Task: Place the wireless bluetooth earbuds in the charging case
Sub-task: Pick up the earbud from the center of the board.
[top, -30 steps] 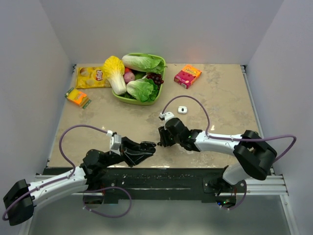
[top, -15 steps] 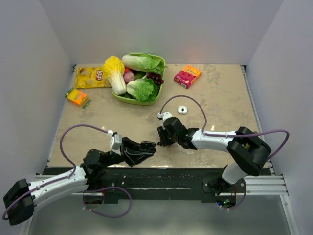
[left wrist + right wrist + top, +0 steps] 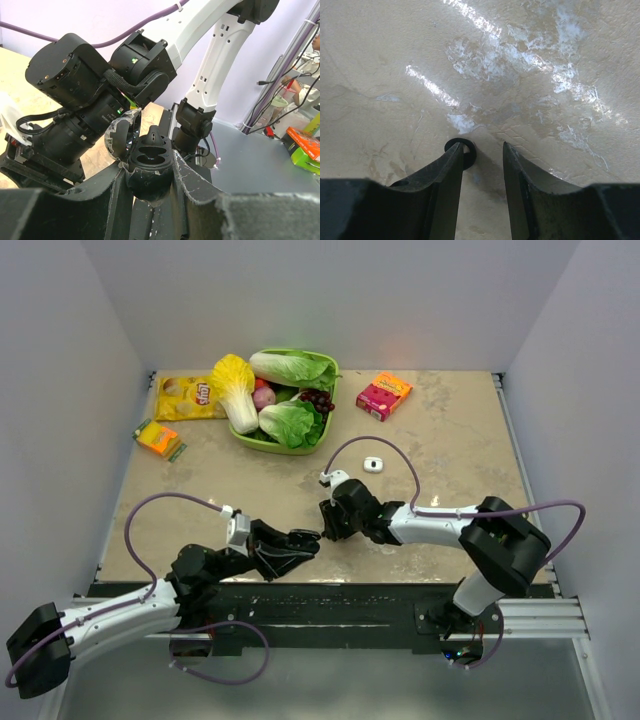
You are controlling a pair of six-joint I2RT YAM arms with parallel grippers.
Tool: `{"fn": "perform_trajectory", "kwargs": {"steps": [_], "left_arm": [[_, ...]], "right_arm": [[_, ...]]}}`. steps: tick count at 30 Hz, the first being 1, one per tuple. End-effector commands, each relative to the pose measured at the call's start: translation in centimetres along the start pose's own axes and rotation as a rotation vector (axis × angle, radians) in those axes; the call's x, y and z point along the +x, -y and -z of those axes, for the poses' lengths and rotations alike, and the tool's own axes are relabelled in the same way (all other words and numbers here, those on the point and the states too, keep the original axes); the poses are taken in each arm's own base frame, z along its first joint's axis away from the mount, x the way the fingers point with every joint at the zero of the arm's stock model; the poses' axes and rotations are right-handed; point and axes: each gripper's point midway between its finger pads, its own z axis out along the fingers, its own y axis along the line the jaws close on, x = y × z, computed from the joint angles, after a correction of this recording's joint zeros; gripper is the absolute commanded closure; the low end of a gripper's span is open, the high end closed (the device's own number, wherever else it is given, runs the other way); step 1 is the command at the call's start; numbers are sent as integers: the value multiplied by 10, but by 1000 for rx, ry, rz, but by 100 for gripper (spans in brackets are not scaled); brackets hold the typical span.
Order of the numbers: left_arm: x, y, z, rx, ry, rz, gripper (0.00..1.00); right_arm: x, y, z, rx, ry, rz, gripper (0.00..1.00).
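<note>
Left gripper [image 3: 150,172] clamped on open black charging case [image 3: 150,152]; right gripper [image 3: 482,155] jaws apart, earbud [image 3: 466,150] at one fingertip.

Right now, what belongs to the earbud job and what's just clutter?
Job: open black oval charging case, clamped in left gripper; tiny black earbud by right gripper.
Clutter: green plastic vegetable bowl, yellow chip bag, red box, orange packet.

The tan table [image 3: 450,440] holds a green bowl [image 3: 262,447], a chip bag [image 3: 185,397], an orange pack [image 3: 158,438], a pink box [image 3: 384,395], a small white case [image 3: 374,464] and a tiny black bud [image 3: 461,148].
</note>
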Motion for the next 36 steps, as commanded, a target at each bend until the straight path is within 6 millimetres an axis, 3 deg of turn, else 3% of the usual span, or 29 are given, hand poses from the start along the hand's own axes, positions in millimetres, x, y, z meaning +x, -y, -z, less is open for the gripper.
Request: {"fn": "perform_trajectory", "kwargs": {"steps": [1, 13, 29, 36], "left_arm": [[9, 4, 7, 28, 3, 14, 100], [9, 5, 7, 32, 5, 15, 100], [12, 6, 7, 35, -5, 17, 100], [13, 5, 7, 34, -8, 15, 100]], "right_arm": [[4, -5, -3, -30, -8, 10, 59], [22, -14, -1, -54, -42, 21, 59], [25, -20, -2, -73, -47, 36, 75], [31, -25, 1, -101, -60, 33, 76]]}}
